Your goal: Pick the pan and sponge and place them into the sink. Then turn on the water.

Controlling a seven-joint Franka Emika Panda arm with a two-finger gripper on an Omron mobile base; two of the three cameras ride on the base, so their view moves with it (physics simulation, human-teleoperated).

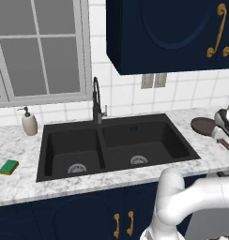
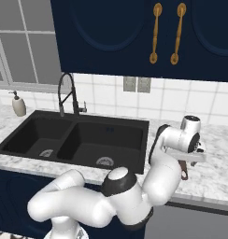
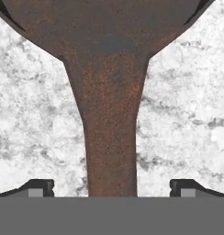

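The reddish-brown pan (image 1: pixel 202 125) lies on the counter right of the sink (image 1: pixel 149 135), and its long handle (image 3: pixel 111 151) runs down the middle of the hand view. My gripper (image 3: pixel 112 187) hangs just above that handle, open, with one fingertip (image 3: pixel 39 187) on each side of it and wide gaps to both. From the left base view the hand (image 1: pixel 225 123) covers the pan's right part. The green sponge (image 1: pixel 9 167) rests on the counter left of the sink. The black gooseneck faucet (image 1: pixel 95 100) stands behind the sink's divider, with no water running.
A cream soap dispenser (image 1: pixel 29 123) stands at the back left of the counter. Dark blue wall cabinets (image 1: pixel 168 33) hang above the sink's right half. White marble counter (image 3: pixel 36 114) surrounds the handle. A window (image 1: pixel 39 47) sits behind the left basin.
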